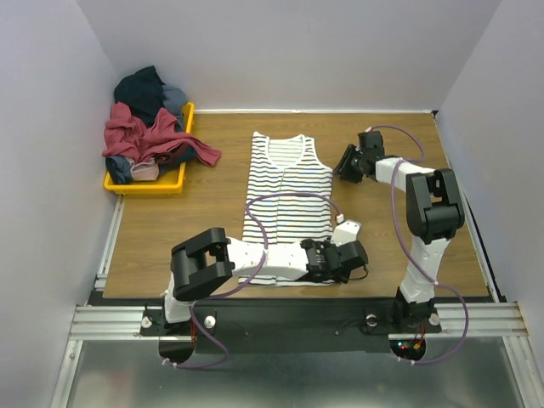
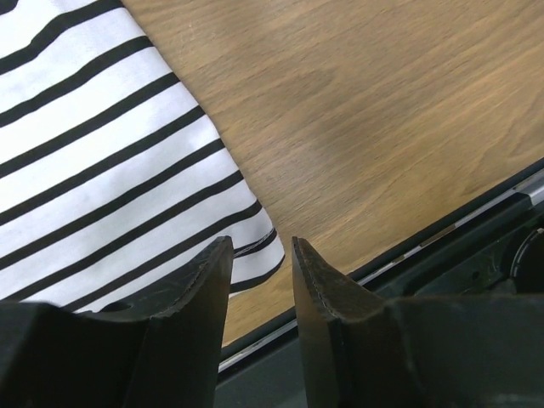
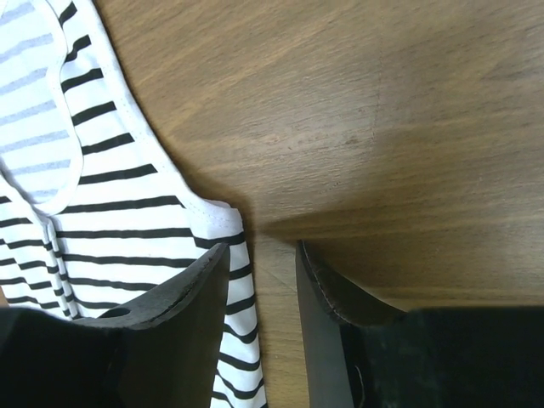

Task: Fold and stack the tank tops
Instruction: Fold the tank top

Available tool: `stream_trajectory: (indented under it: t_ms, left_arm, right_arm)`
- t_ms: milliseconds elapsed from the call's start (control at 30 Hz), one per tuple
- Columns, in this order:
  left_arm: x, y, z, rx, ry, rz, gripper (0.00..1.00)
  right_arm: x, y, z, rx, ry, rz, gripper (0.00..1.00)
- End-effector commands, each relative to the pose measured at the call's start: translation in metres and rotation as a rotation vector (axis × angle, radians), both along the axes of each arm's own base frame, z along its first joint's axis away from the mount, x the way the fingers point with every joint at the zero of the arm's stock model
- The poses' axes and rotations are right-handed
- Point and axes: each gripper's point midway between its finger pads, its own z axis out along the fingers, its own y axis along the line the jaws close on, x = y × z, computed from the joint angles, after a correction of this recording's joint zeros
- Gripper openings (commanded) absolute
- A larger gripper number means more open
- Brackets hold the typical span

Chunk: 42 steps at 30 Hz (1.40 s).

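Note:
A white tank top with thin dark stripes lies flat on the wooden table, neck at the far end. My left gripper is open and empty by the top's near right hem corner; in the left wrist view the jaws stand apart over that corner and the table's front edge. My right gripper is open and empty beside the top's right underarm corner, which lies by the left finger. More tops lie heaped in the yellow tray.
The yellow tray at the far left holds a pile of red, dark blue and grey clothes. Bare wooden table lies right of the striped top. A metal rail runs along the near edge. White walls enclose the table.

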Motion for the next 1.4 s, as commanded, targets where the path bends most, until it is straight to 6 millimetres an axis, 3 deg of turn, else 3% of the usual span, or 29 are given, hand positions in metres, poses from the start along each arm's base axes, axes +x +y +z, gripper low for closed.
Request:
stream_trajectory:
  t_ms: [0,300,667,867,1133,1367]
  left_arm:
    - [-0.001,-0.007,0.011,0.01,-0.032,-0.004,0.46]
    - [-0.01,-0.017,-0.005,0.078,-0.04,-0.052,0.45]
    - [-0.012,-0.019,-0.02,0.117,-0.032,-0.071,0.31]
    - [-0.012,-0.025,-0.014,0.094,-0.036,-0.086,0.01]
    - [-0.013,-0.035,0.005,0.021,-0.039,-0.097,0.0]
    - [-0.016,-0.037,0.011,-0.024,-0.035,-0.1,0.0]
  right_arm:
    - [0.013,0.001,0.004,-0.002,-0.029,0.017,0.43]
    - [0.014,0.003,0.004,-0.006,-0.035,0.034,0.43]
    - [0.013,0.007,0.007,0.004,-0.042,0.064,0.43]
    - [0.013,0.01,0.021,0.014,-0.072,0.091,0.43]
    - [0.011,0.015,0.028,0.022,-0.085,0.135,0.52]
    - [0.014,0.012,0.017,0.005,-0.065,0.113,0.51]
